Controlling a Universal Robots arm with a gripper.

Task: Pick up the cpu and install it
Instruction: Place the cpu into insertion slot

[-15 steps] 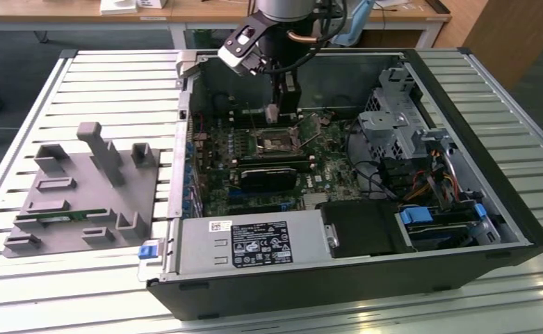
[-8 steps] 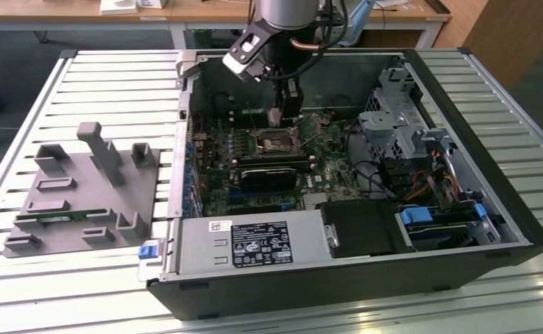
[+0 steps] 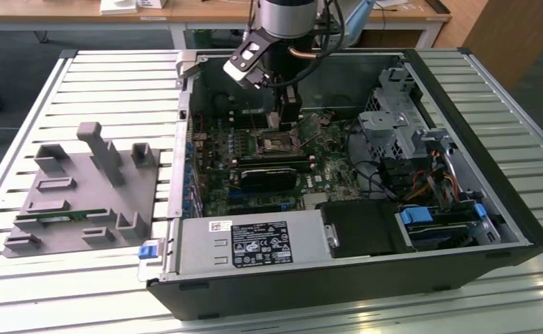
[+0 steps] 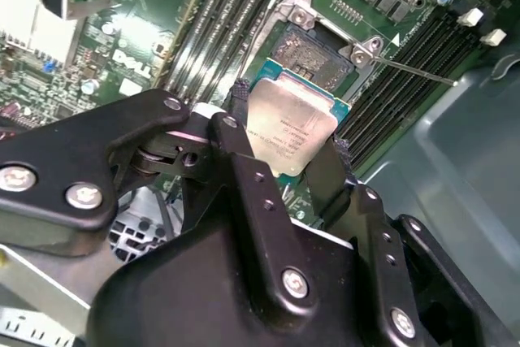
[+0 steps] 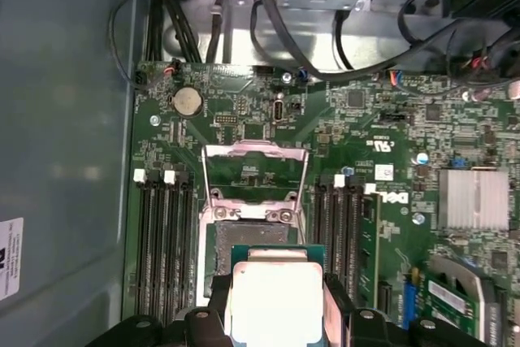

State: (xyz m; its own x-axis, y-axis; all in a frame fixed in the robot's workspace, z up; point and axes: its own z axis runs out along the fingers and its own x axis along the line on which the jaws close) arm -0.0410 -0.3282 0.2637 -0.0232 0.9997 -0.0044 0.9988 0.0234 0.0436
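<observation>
The cpu [image 4: 288, 123], a flat square chip with a silvery top and green rim, sits between my two black fingers [image 4: 240, 132], and my gripper [image 4: 286, 152] is shut on its opposite edges. It hangs just above the motherboard, beside the open socket [image 4: 315, 56], whose metal frame is flipped up. In the first wrist view the cpu [image 5: 272, 294] overlaps the near edge of the socket [image 5: 248, 237], with the raised frame [image 5: 253, 170] beyond it. In the exterior view my gripper [image 3: 285, 117] reaches down into the open computer case, right behind the socket [image 3: 276, 145].
Black memory slots [image 5: 162, 241] flank the socket on both sides. A silver power supply [image 3: 252, 243] lies along the case's near side, and drive cages with cables [image 3: 401, 132] stand at the exterior view's right. A grey parts fixture [image 3: 76, 195] rests on the slatted table outside the case.
</observation>
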